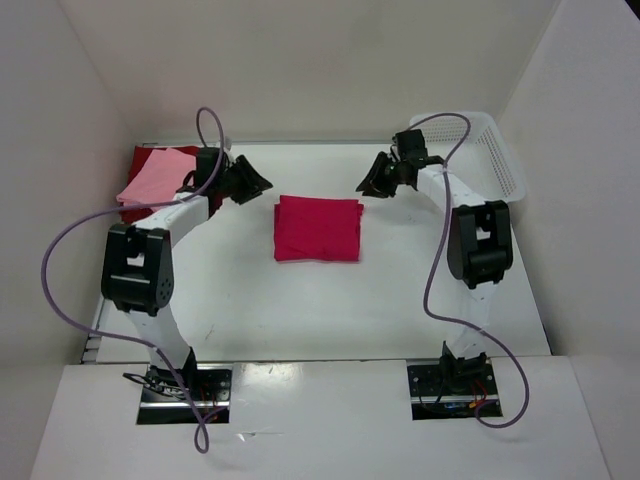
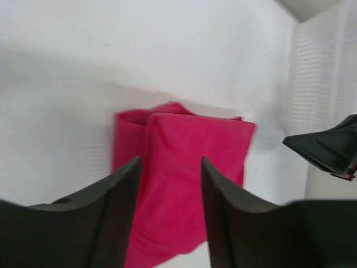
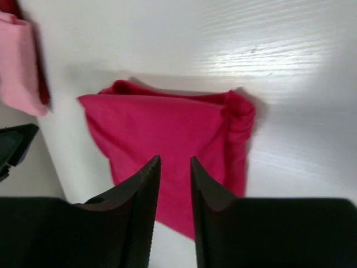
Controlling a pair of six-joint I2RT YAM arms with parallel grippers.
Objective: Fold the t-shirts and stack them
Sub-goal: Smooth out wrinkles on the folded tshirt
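Crimson tee (image 1: 317, 228) folded, dark-red tee (image 1: 155, 156) prob. half-hidden

You see only a strip of the dark red t-shirt (image 1: 160, 155) beneath the light pink t-shirt (image 1: 155, 183). The left wrist view blurs the crimson t-shirt (image 2: 184, 139), its near edge apparently cut off below.

Item: one folded crimson-magenta t-shirt (image 3: 167, 134), flat on white table (image 3: 290, 50), bunched along its right edge; light pink t-shirt (image 3: 19, 64) lying over dark red t-shirt (image 3: 8, 5) at upper left, well apart; right gripper (image 3: 173, 167) in foreground, black fingers slightly parted, gripping nothing.
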